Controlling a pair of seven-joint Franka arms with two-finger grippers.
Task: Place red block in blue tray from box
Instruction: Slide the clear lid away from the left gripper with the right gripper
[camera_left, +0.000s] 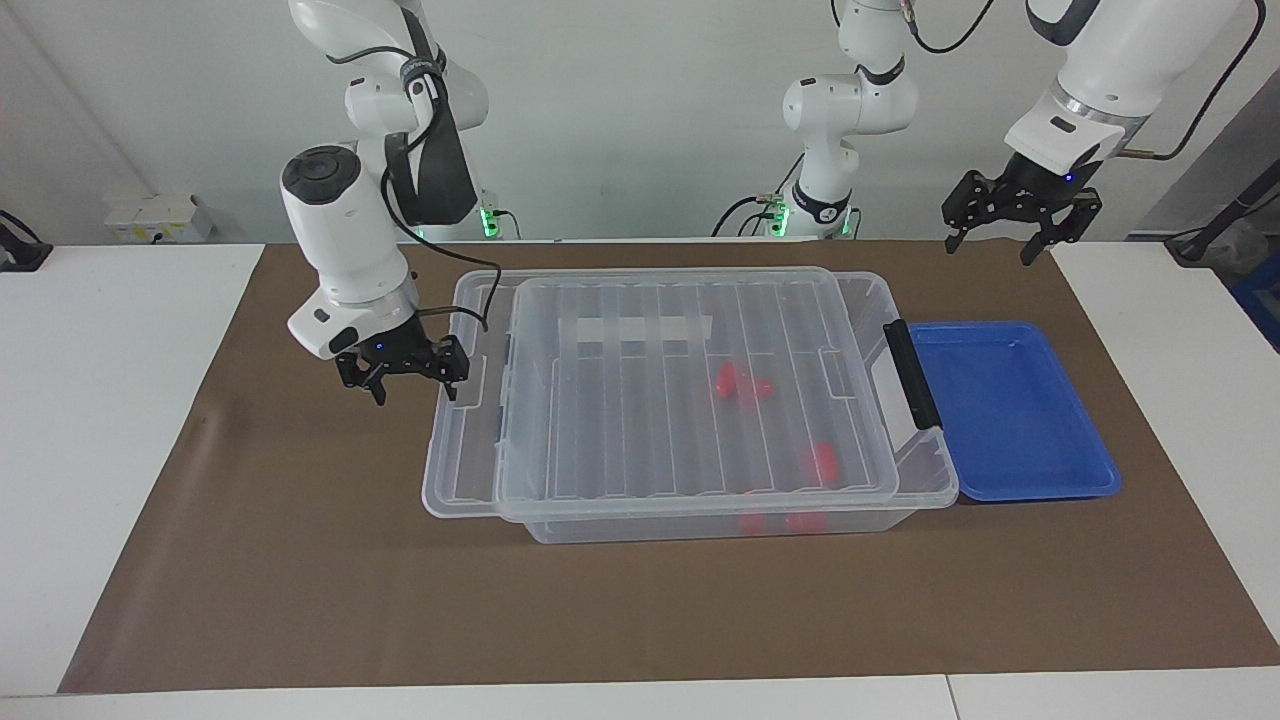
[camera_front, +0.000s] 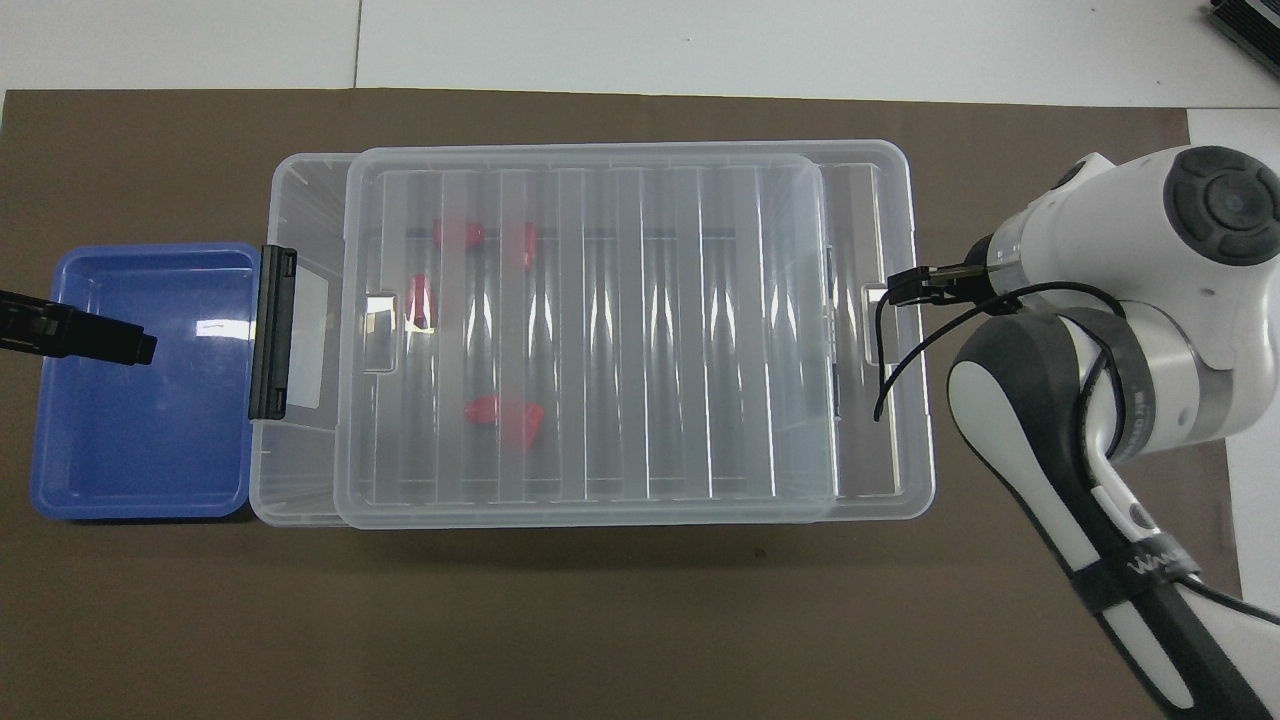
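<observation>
The red block (camera_left: 822, 462) lies in the box (camera_left: 600, 525), under the clear lid (camera_left: 620, 400), toward the tray (camera_left: 1010, 410) end. From the facing view we see the lid sitting offset, overhanging the box toward the right arm's end. The right gripper (camera_left: 412, 385) is at that lid end, fingers spread wide. The left gripper (camera_left: 1000, 240) hangs with fingers apart, empty, above the worktop (camera_left: 300, 560). From overhead, we see other red pieces near the block, and the left gripper over the tray.

Five red pieces (camera_front: 458, 234), one box (camera_left: 905, 480), one tray (camera_front: 140, 440)
</observation>
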